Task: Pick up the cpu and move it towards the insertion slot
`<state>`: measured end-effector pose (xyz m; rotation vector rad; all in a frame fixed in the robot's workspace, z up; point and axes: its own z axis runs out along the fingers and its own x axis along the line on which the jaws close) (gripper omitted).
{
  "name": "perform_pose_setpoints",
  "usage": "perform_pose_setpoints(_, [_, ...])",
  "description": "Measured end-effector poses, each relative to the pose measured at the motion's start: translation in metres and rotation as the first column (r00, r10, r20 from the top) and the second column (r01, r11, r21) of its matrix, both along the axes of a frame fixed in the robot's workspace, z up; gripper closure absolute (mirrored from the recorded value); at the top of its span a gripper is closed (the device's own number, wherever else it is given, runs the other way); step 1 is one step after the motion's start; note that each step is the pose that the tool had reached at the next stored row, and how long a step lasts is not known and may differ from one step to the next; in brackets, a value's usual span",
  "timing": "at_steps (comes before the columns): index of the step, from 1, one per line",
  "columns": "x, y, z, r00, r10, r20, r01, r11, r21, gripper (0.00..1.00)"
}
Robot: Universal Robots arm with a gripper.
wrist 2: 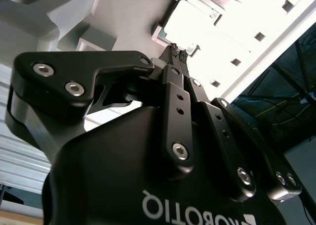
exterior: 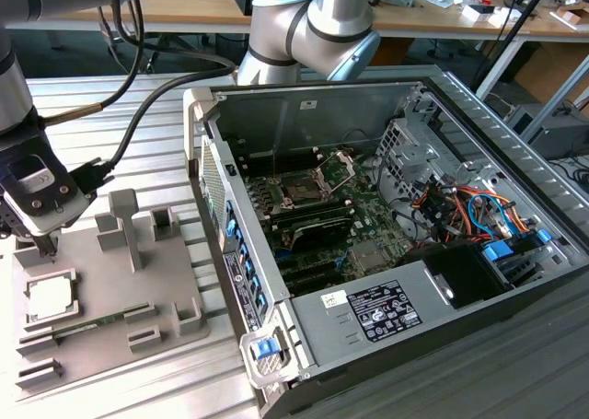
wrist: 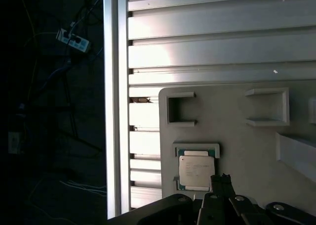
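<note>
in the first wrist view the gripper (wrist: 220, 177), pressed together and empty, hides one corner of the cpu (wrist: 196, 171), which lies cradled just beside it, near the grey fixture plate's (wrist: 237, 146) edge.

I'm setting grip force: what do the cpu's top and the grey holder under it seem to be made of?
The cpu looks topped with bare metal: pale silver with a satin sheen. Its greenish rim suggests circuit board beneath. The grey holder looks like matte plastic, perhaps printed: even dull grey, blocky raised ribs, no glints.
</note>
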<state>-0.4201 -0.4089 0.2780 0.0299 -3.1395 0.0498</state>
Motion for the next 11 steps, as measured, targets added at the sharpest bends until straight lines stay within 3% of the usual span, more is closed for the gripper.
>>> perform_pose_setpoints(11, [-0.0006, -0.0013, -0.0018, 1.0000, 0.000, 0.0000, 0.000, 1.0000, -0.0023, 0.89])
